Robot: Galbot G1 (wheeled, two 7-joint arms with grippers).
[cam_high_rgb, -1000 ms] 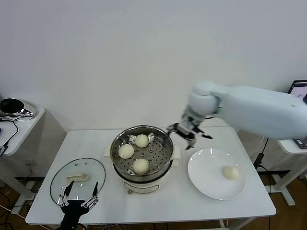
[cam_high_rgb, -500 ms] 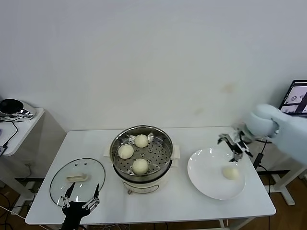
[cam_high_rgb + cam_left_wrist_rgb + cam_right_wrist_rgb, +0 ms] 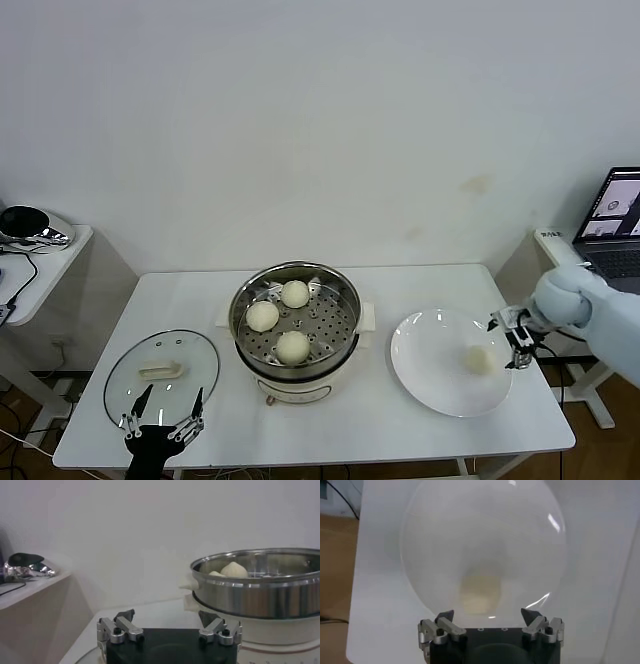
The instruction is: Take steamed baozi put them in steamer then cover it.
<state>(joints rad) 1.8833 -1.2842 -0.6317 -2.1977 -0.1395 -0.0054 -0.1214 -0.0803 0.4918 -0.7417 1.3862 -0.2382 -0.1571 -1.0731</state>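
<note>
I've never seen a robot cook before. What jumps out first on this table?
The shiny steamer in the middle of the white table, with three baozi on its perforated tray. To its right a fourth bun lies alone on a white plate, the open right gripper beside it. The glass cover lies flat at the left, the open left gripper parked at its near edge.

Cream-white baozi, white plate, shiny silver steamer
</note>
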